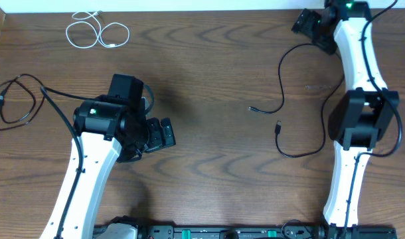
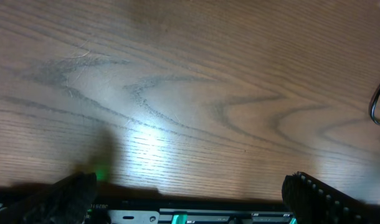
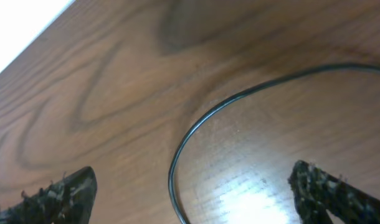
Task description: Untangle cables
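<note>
The white cable [image 1: 96,31] is coiled at the far left corner. One black cable [image 1: 16,99], at the left edge, is partly hidden under the left arm [image 1: 89,166]. A second black cable [image 1: 280,73] is laid near the right edge. The left gripper [image 1: 164,131] and the right gripper [image 1: 308,25] are seen opened wide, with nothing held.

Dark brown table [image 1: 209,73] of swirling wood grain, filling nearly the whole overhead view. Beyond its far edge, a plain white strip [image 1: 156,4], wall or floor unclear. Bright glare [image 2: 149,140] of light on the wood in both wrist views.

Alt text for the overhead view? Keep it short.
Three cables lie apart on a wooden table: a coiled white cable top left, a black cable at the left edge, a second black cable beside the right arm.
</note>
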`<state>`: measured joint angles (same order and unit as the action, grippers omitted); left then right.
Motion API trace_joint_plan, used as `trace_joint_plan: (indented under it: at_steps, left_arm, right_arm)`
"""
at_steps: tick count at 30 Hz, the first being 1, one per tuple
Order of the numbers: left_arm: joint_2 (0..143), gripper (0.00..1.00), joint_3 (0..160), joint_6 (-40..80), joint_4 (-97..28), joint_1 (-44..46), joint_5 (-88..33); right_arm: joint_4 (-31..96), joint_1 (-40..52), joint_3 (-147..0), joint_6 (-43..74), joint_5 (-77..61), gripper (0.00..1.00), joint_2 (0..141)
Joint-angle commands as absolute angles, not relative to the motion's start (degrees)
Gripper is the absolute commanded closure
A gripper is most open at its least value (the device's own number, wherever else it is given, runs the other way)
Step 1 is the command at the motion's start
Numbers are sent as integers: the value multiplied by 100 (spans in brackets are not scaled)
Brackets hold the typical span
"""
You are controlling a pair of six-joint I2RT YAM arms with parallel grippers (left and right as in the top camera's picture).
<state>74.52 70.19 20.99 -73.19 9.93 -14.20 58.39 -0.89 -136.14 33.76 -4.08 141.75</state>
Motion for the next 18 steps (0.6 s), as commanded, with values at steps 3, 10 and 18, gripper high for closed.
trace_joint_plan:
  at_steps: [3,10,18]
  left_arm:
    - [7459,0,7035,2088,-7338,1007,-1341]
    - [7459,0,7035,2088,-7338,1007,-1341]
    - [7459,0,7035,2088,-7338,1007,-1341]
  right_arm:
    - [5583,-40,-13668,4263,-464,15,14641]
    - [5137,-71,-13666,4405,-445,24,14921]
    - [4960,-67,-13657,4410,-75,26,15019]
